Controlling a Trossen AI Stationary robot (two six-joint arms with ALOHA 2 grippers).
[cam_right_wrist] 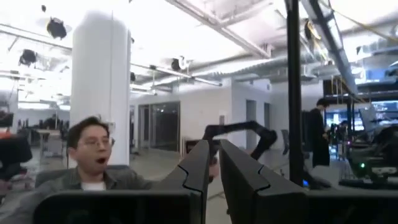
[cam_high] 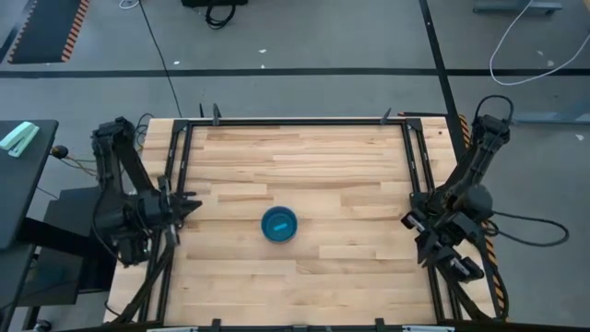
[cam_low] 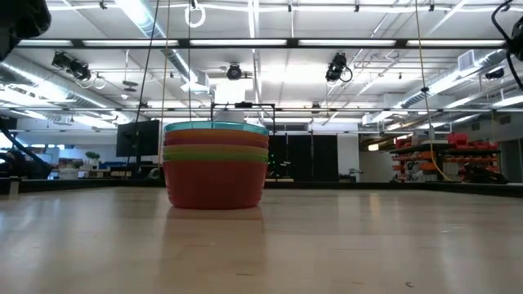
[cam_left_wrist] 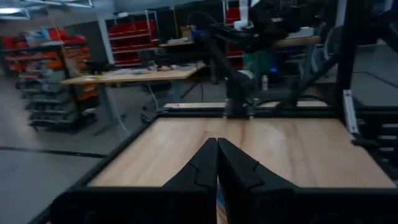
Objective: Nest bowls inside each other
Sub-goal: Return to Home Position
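Note:
The bowls stand nested in one stack [cam_high: 278, 224] on the table's middle, resting on the bottom bowl's base. From above only the bright blue top bowl shows. In the low view the stack [cam_low: 216, 166] shows a blue rim over orange, green and red-orange walls; the other bowls are hidden inside. My left gripper [cam_high: 191, 207] is shut at the table's left edge, its fingers [cam_left_wrist: 217, 163] pointing across the table. My right gripper [cam_high: 408, 219] waits at the right edge; in its wrist view a narrow gap [cam_right_wrist: 214, 168] separates the fingers.
A black metal frame [cam_high: 304, 121] rims the wooden table. The other arm's base [cam_left_wrist: 239, 93] stands across the table in the left wrist view. A person [cam_right_wrist: 93, 162] sits beyond the table in the right wrist view.

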